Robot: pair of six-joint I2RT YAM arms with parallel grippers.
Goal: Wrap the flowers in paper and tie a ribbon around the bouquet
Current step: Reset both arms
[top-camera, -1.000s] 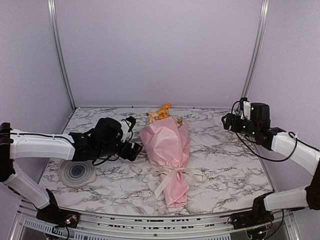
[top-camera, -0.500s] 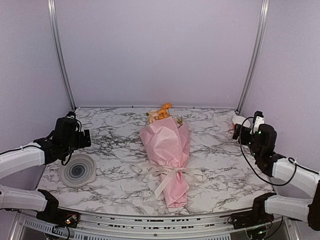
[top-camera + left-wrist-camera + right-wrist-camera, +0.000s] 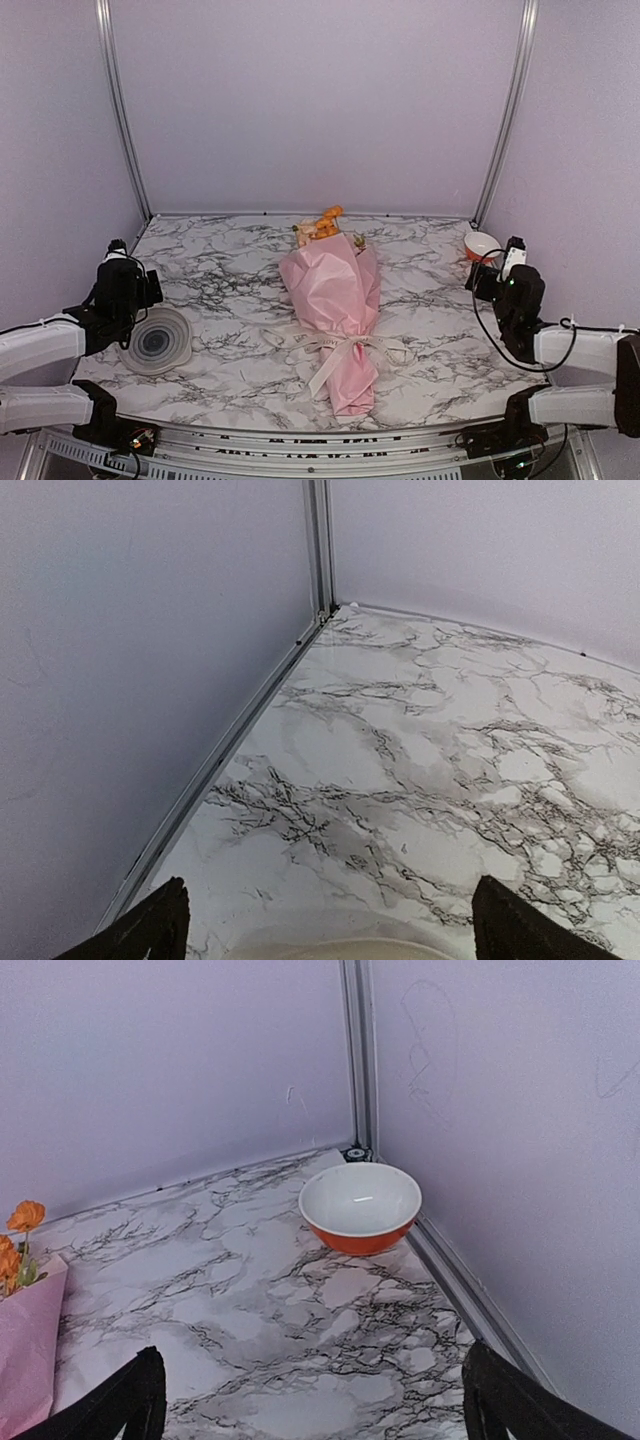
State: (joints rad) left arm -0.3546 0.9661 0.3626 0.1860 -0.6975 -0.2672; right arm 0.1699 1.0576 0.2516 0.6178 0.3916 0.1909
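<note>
Bouquet [image 3: 335, 300] lies central; left claw [image 3: 330, 930] and right claw [image 3: 315, 1400] gape at table [image 3: 450, 340] edges

Bouquet [image 3: 335, 300] in the middle, marble lanes either side.
It lies lengthwise across the middle of the table [image 3: 440, 330], its ribbon [image 3: 340, 347] tails spreading sideways near the front. To its left, bare marble runs to the grey disc [image 3: 155, 342], close by your left gripper [image 3: 330, 935]. To its right, marble lies open as far as the bowl [image 3: 360, 1205] in the far right corner, ahead of your right gripper [image 3: 315, 1400].
</note>
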